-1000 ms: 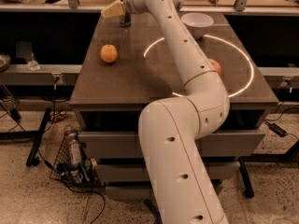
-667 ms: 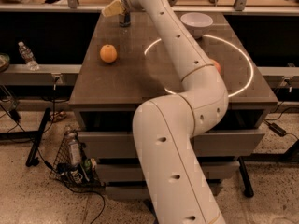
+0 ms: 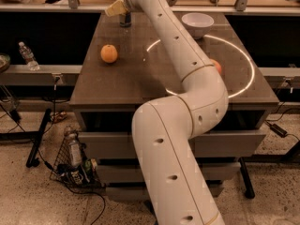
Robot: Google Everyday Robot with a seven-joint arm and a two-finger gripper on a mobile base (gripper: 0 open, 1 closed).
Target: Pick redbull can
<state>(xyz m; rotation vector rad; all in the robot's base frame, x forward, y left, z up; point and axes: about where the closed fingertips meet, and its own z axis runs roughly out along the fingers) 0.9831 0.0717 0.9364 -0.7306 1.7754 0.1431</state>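
Observation:
The redbull can (image 3: 124, 19) stands upright at the far left end of the dark table (image 3: 122, 86); only its dark lower body shows. My gripper (image 3: 115, 8) is at the can's top left, touching or just in front of its upper part and hiding it. My white arm (image 3: 187, 78) reaches across the table from the near side to the far end.
An orange (image 3: 108, 53) lies on the table's left side, nearer than the can. A white bowl (image 3: 197, 22) sits at the far right. A red fruit (image 3: 217, 67) peeks out behind my arm. A clear plastic bottle (image 3: 27, 56) stands on the left ledge. A wire basket (image 3: 71, 162) sits on the floor.
My arm's lower links have shifted slightly left. The gripper has stayed at the can, moving only a little. The can and the orange have not moved.

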